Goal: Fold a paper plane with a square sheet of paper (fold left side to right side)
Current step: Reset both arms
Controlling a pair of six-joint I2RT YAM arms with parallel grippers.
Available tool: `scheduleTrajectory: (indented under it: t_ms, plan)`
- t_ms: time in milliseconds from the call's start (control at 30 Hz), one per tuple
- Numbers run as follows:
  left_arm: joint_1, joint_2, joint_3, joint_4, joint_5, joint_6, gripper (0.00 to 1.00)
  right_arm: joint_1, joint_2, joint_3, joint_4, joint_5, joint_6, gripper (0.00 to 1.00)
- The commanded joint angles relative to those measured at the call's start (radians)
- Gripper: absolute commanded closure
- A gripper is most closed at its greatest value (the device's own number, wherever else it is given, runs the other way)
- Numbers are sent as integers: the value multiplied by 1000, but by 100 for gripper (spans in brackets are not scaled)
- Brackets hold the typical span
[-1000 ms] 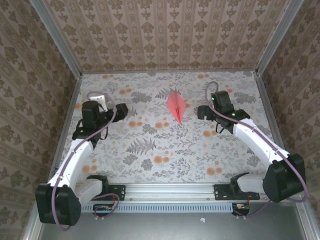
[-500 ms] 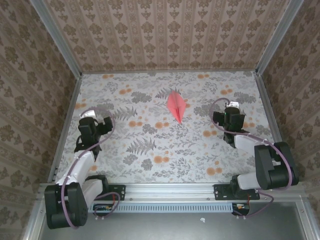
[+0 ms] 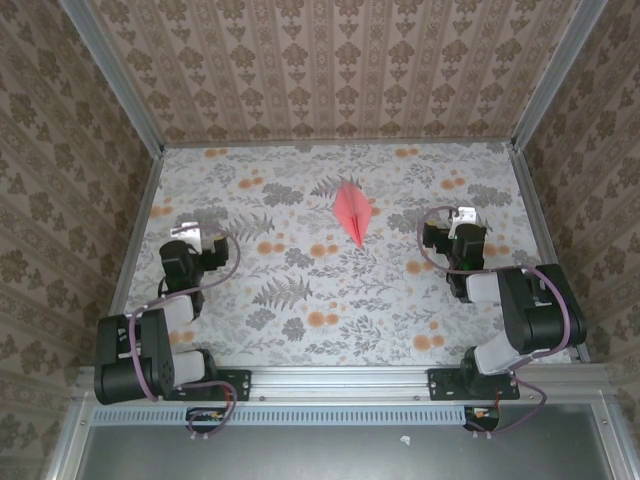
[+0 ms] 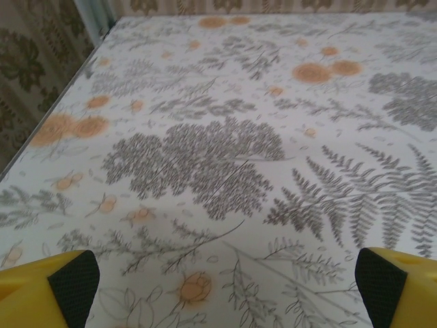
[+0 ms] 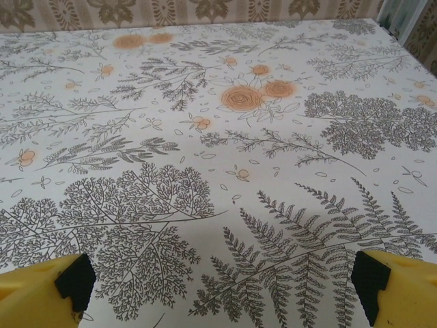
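The salmon-pink paper plane (image 3: 353,214), a narrow creased dart, lies toward twelve o'clock on the grey-and-orange floral tabletop (image 3: 300,300), its nose pointing to six o'clock. The black two-finger left gripper (image 3: 193,240) sits at nine o'clock and the matching right gripper (image 3: 462,225) at three o'clock. Both have jaws spread wide, hold nothing, and are well apart from the paper. The risk looks small: the thin folds may spring open at the creases, or a passing arm could skid the dart away, since nothing pins it down.

White arm links (image 3: 176,311), black joints (image 3: 122,365), purple cables (image 3: 237,256), yellow fingers (image 4: 27,290) (black pads (image 4: 74,279))
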Motion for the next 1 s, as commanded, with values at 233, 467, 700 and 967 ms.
scheduleTrajectory:
  t_ms: [233, 467, 700, 967]
  plan:
    - [-70, 225, 16, 336, 55, 42, 0, -3, -3, 16, 41, -27, 1, 0]
    - [-78, 268, 134, 169, -37, 16, 0, -2, -4, 15, 42, -26, 0, 0]
    - [-95, 274, 137, 158, -73, 29, 0, 0, -3, 15, 42, -25, -1, 0]
    - [-99, 272, 136, 158, -76, 31, 0, 1, -5, 14, 42, -23, -3, 0]
